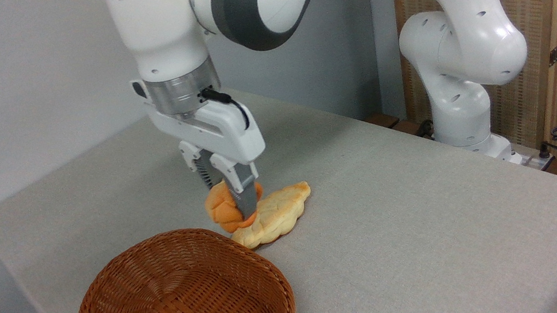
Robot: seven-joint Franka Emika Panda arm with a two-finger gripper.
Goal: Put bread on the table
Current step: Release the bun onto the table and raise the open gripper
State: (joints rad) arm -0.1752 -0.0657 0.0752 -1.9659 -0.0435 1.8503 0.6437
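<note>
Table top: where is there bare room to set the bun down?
The table is bare right of the long loaf, toward the arm's base, and at the far left corner behind the gripper. It is crowded where the bun, loaf and basket meet.

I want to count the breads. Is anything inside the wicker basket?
No. The wicker basket shows only its bare woven bottom. Both breads are outside: the leaf-shaped loaf on the table, the round bun in the gripper.

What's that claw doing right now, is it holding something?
Gripper: closed on the round bun, holding it just above the table beside the long loaf.
</note>
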